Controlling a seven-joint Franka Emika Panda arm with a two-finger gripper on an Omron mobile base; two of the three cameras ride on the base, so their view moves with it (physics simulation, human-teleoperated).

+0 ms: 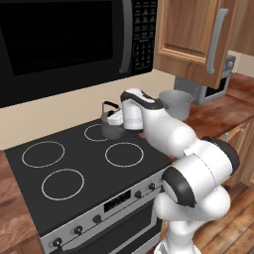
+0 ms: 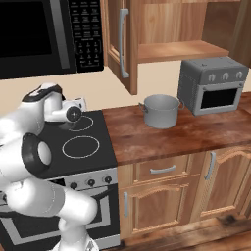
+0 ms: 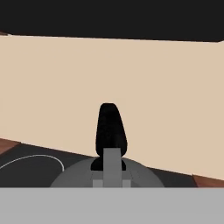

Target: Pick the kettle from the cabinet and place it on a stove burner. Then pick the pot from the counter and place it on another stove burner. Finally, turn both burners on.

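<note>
Pinching black arched handle of small dark grey metal kettle (image 1: 111,125) with hand (image 1: 115,118) pressed together, kettle held in air near rear right white ring burner (image 1: 97,132) of black glass cooktop. Forearm low, reaching forward over stove. Left: wide light grey steel pot (image 2: 161,111) on reddish-brown bench (image 2: 196,132), both knobs.

Lighting even, diffuse, moderately bright; source direction not discernible. Soft sheen on robot arm (image 1: 171,136) at 3 o'clock. No hard shadows. Rendered frames slightly soft, pixelated; no edge distortion.
</note>
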